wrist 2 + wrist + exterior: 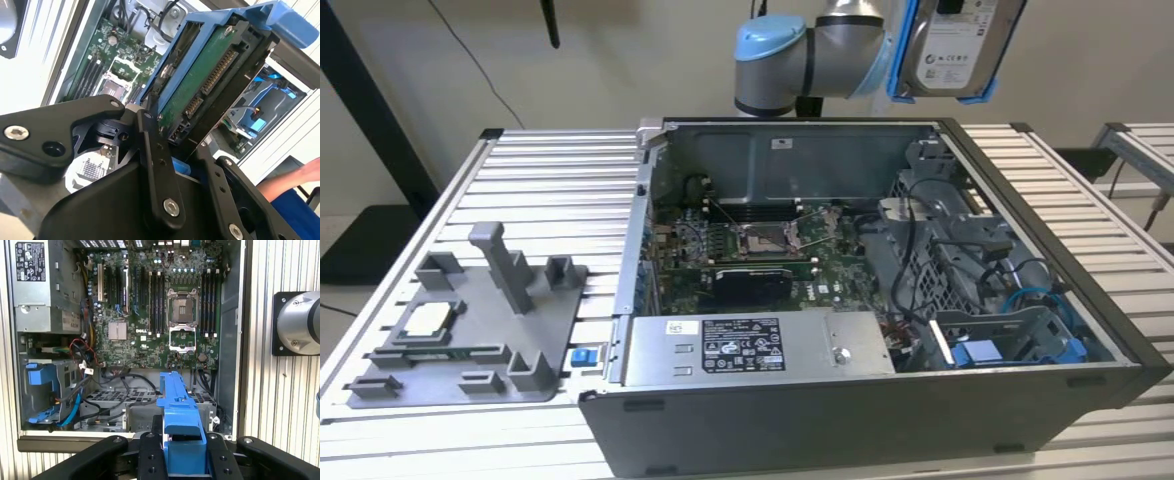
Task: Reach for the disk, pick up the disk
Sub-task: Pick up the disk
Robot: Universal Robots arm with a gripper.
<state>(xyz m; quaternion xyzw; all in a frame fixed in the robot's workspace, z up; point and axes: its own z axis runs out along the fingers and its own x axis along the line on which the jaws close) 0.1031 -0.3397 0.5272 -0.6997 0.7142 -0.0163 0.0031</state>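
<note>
Gripping disk (958,45), fingers (156,165) clamped, above open computer case (1067,330) holding motherboard (150,310)

Exterior view: high, angled down at open computer case (881,300). Both wrist views: close above, looking down past gripper (182,450) into case.

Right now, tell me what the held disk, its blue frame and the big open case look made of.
Flat silver-grey disk: apparently bare metal, dull sheen, white paper-like label; green circuit board underneath. Bright blue bracket: looks like moulded plastic, smooth and uniform in colour. Dark grey computer case: probably painted sheet metal, with thin folded edges. The gripper jaws are shut on the bracket.
</note>
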